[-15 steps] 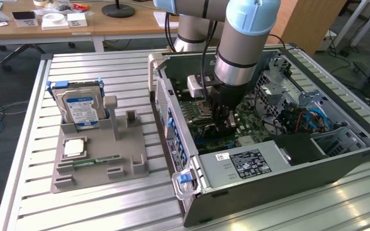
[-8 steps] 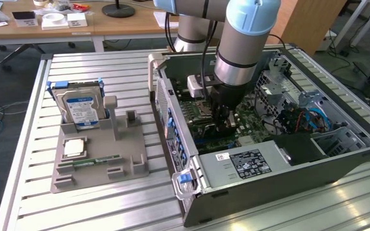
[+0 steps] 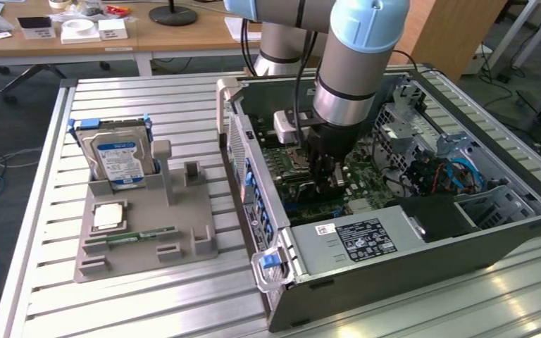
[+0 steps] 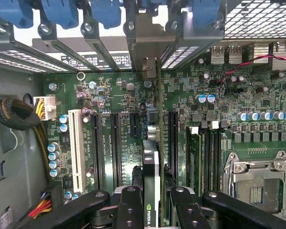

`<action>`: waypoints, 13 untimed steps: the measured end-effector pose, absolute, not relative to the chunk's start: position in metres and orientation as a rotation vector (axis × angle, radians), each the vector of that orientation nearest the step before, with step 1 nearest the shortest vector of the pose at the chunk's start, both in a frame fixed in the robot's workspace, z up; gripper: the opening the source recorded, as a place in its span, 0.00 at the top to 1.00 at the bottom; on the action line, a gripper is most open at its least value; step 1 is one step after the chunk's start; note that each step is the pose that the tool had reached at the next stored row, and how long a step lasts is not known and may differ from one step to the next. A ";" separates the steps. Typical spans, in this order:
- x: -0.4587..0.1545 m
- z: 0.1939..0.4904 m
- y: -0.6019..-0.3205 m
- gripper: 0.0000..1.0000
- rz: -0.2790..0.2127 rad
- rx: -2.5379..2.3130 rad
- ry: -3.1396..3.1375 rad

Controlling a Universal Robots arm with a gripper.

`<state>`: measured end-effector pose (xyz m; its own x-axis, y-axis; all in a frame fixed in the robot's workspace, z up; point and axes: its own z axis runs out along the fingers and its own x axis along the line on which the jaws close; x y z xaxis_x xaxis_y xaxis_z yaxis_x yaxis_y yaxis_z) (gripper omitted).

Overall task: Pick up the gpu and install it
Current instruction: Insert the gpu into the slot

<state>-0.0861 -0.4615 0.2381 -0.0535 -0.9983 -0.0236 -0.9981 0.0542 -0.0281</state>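
Inside the open computer case (image 3: 496,211), the gripper (image 4: 152,210) has its fingers (image 4: 128,205) clamped on the gpu (image 4: 151,176), held edge-on above the motherboard (image 4: 114,100). Empty expansion slots (image 4: 115,143) flank it at 9 o'clock; memory sticks (image 4: 195,157) crowd 3 o'clock.

Silver arm tube (image 3: 351,84), light blue joint cap, black end effector (image 4: 152,210) fingers with round screws
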 end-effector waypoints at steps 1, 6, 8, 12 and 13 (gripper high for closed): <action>-0.086 0.238 -0.462 0.73 -0.006 -2.136 2.254; -0.086 0.238 -0.461 0.73 -0.006 -2.135 2.254; -0.086 0.237 -0.461 0.73 -0.004 -2.134 2.253; -0.086 0.238 -0.461 0.60 -0.006 -2.135 2.254; -0.086 0.238 -0.461 0.60 -0.006 -2.135 2.254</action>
<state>-0.0861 -0.4615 0.2378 -0.0537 -0.9983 -0.0240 -0.9981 0.0543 -0.0283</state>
